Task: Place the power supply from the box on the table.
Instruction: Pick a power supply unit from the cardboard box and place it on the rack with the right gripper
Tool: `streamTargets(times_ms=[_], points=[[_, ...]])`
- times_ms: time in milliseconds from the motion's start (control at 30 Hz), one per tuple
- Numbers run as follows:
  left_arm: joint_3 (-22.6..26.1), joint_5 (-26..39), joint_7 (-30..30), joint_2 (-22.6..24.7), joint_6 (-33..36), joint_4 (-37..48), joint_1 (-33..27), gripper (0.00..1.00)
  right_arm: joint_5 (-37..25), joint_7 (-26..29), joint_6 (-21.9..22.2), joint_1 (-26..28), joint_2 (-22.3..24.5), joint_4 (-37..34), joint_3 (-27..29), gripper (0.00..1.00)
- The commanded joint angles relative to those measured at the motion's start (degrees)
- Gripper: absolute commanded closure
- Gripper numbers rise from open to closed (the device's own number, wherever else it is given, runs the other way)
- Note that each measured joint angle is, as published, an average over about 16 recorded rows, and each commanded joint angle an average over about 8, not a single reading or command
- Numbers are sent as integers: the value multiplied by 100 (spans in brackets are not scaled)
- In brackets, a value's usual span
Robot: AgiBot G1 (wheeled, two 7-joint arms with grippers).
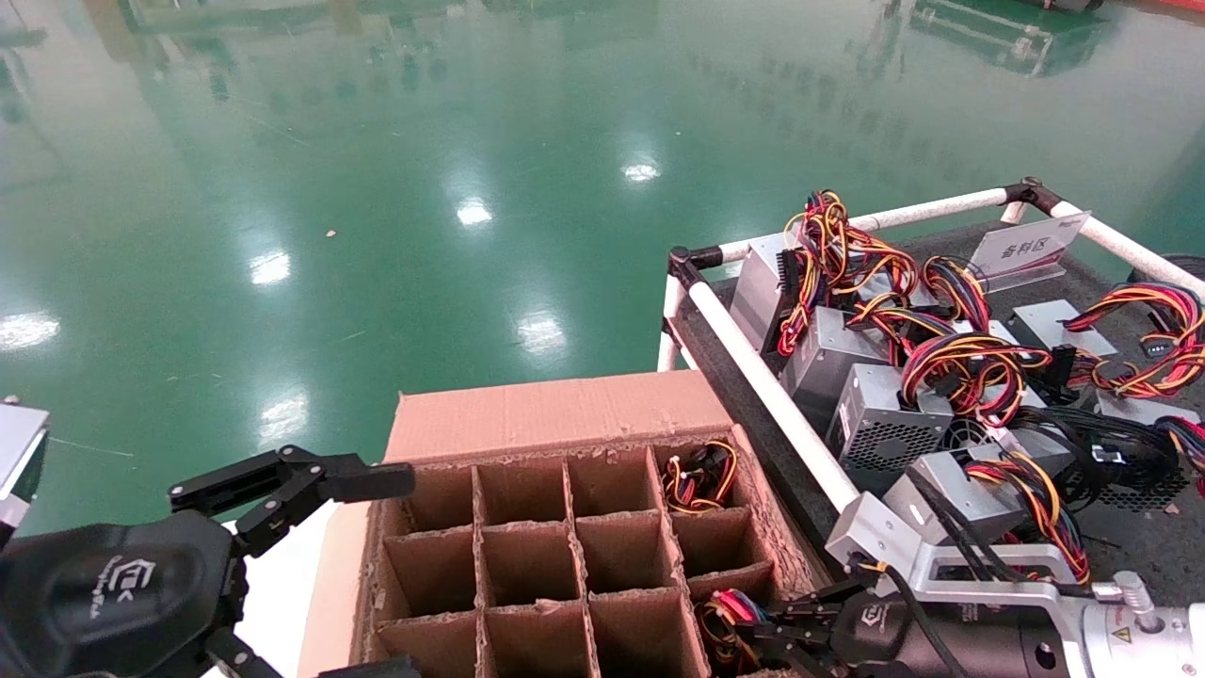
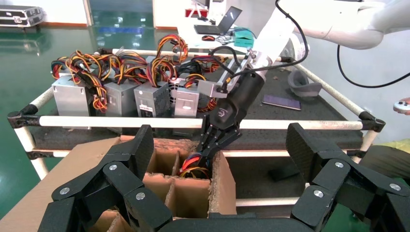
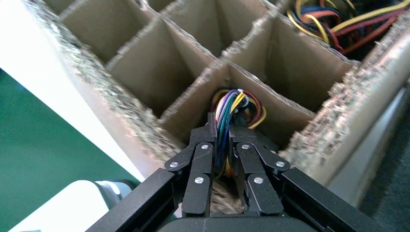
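The box (image 1: 563, 411) is a brown carton with divider cells in front of me. In its near right cell lies the power supply's wire bundle (image 1: 727, 610); the silver body is hidden down in the cell. My right gripper (image 1: 761, 633) reaches into that cell. Seen from the right wrist, the right gripper (image 3: 221, 126) is shut on the coloured wires (image 3: 233, 102). My left gripper (image 1: 411, 573) hangs open and holding nothing over the box's left edge. The table (image 1: 1134, 551), dark grey with white rails, stands to the right of the box.
Several silver power supplies (image 1: 880, 419) with tangled wire bundles crowd the table, and a white sign (image 1: 1026, 247) stands at its back. Another wire bundle (image 1: 698, 476) fills the box's far right cell. The table's white rail (image 1: 758, 372) runs along the box's right side. Green floor lies beyond.
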Motion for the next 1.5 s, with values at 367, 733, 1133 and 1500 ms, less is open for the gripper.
streamTargets(times_ms=[367, 733, 1133, 1500], points=[[0, 0, 0, 0, 0, 0, 0, 0, 691, 98, -357, 339, 248, -11, 332, 100], [0, 0, 0, 0, 0, 0, 0, 0, 1699, 301, -748, 817, 651, -163, 875, 100], [0, 0, 0, 0, 0, 0, 0, 0, 2259, 459, -1136, 1871, 497, -1213, 1186, 100], [0, 0, 0, 0, 0, 0, 0, 0, 1659, -123, -910, 3701, -460, -3463, 1040, 100]])
